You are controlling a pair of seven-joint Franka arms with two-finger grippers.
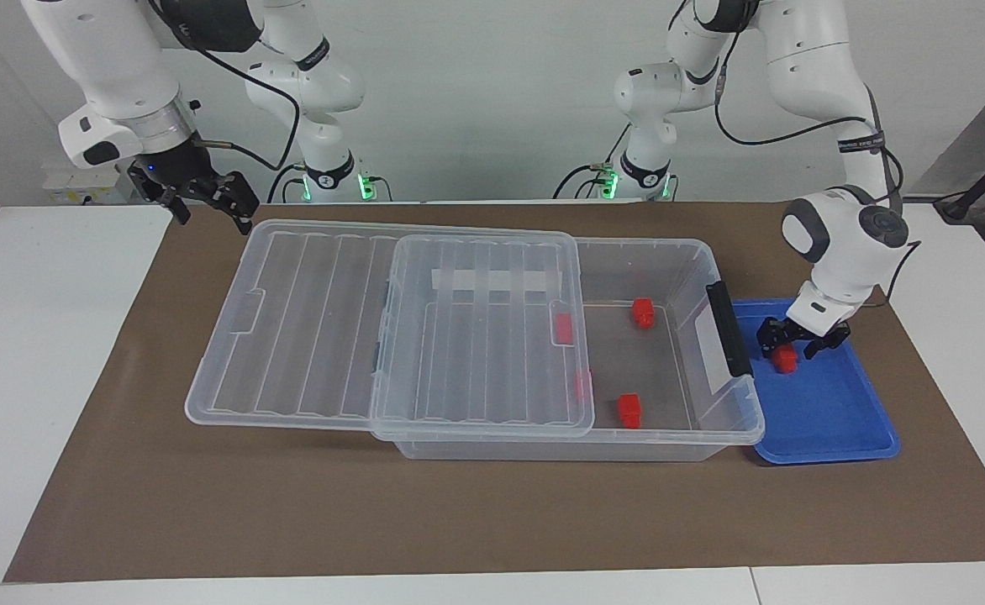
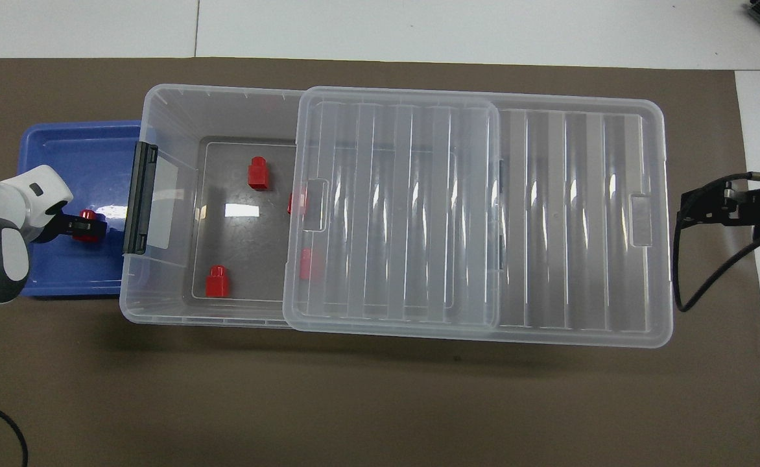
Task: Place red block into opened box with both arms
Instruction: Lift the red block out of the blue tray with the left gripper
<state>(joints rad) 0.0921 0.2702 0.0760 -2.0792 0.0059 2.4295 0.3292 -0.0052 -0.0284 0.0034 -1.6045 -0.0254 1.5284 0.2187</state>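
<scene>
Left tool [image 1: 787, 344] in blue tray [image 1: 837, 420], fingers astride the red block [image 1: 786, 360]; grip not confirmable.
Box [image 1: 669, 252] half uncovered, lid [image 1: 392, 328] overhanging; right tool [image 1: 207, 197] waits open past the lid's edge.

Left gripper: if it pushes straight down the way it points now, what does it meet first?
The red block between the left gripper fingers, then the blue tray floor beneath it, as far as depth shows.

box [image 1: 669, 260]: mid-table, lid [image 1: 392, 323] slid toward right arm's end | blocks [image 1: 629, 409]: four inside box | tray [image 1: 837, 420]: beside box, left arm's end, one block [image 1: 786, 360] in it
</scene>
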